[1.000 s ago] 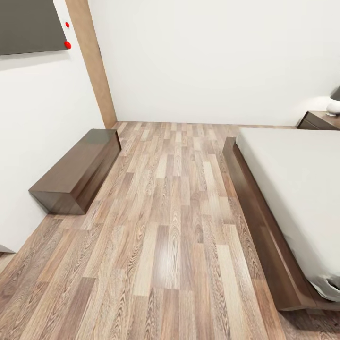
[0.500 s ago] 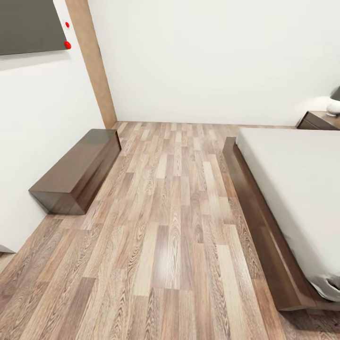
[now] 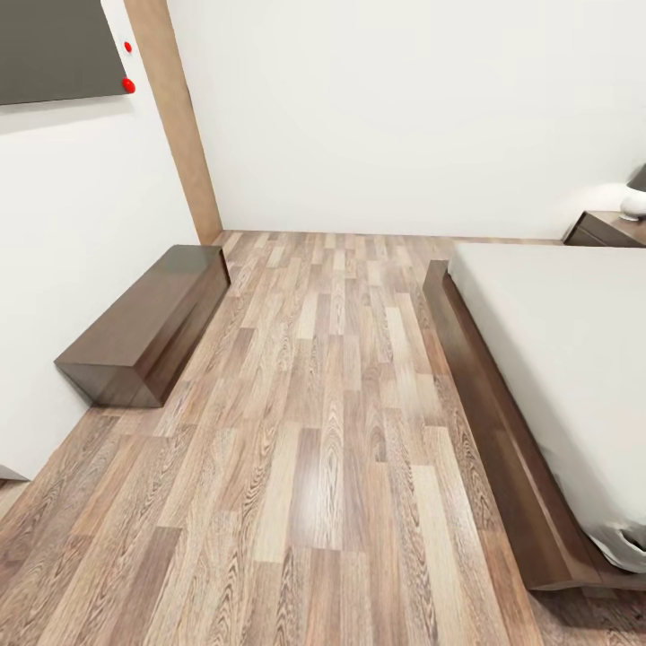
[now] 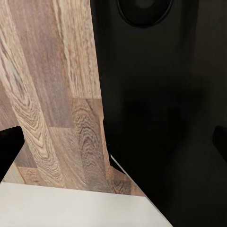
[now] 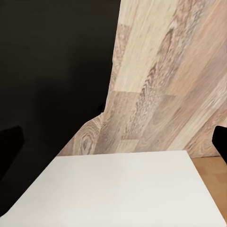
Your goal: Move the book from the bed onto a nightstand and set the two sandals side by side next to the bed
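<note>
Head view gives you the bed at right, its mattress bare where it shows, and the nightstand beyond. You're on the approach; next, find book and sandals. Each pincer's state: open and empty.

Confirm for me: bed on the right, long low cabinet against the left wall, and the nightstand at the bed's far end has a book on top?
Not quite. In the head view the nightstand carries a white lamp base, not a book. The bed on the right and the cabinet against the left wall are as you say.
</note>
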Motion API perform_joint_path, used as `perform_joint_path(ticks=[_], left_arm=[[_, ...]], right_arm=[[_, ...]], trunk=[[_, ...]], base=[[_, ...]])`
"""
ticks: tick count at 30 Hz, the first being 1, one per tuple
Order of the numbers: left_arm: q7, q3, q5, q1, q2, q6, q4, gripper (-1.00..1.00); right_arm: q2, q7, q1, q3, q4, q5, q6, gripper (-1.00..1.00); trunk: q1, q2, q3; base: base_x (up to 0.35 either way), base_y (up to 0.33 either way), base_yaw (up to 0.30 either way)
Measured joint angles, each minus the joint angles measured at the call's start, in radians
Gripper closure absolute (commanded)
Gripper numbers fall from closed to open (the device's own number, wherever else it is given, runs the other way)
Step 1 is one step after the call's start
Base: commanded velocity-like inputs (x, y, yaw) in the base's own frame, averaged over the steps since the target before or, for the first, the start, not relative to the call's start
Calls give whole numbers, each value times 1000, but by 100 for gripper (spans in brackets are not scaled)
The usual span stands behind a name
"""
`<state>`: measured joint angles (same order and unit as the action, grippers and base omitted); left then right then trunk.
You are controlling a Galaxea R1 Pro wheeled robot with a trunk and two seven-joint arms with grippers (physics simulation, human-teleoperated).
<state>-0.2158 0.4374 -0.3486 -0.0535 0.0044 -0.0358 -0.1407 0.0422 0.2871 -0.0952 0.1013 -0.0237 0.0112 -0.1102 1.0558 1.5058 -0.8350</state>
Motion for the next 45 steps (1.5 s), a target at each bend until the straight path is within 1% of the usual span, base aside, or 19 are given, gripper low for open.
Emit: perform_joint_path(ticks=[8,11,18,30,45], left_arm=[[0,-1,0,0,0,1,0,-100],[1,-1,0,0,0,1,0,-100],[2,-2,-1,0,-1,2,0,-100],[3,1,0,0,-3,0,-1,-100],[3,2,-2,0,-3,-1,-1,-100]], right_arm=[[16,0,0,1,0,0,0,-100],[27,0,0,1,0,0,0,-100],[38,-1,0,1,0,0,0,-100],[42,-1,0,1,0,-1,2,-100],[42,-1,0,1,-1,-1,2,-100]], trunk=[[0,0,0],[0,0,0],[0,0,0],[0,0,0],[0,0,0]], base=[[0,0,0],[0,0,0],[0,0,0],[20,0,0],[200,0,0]])
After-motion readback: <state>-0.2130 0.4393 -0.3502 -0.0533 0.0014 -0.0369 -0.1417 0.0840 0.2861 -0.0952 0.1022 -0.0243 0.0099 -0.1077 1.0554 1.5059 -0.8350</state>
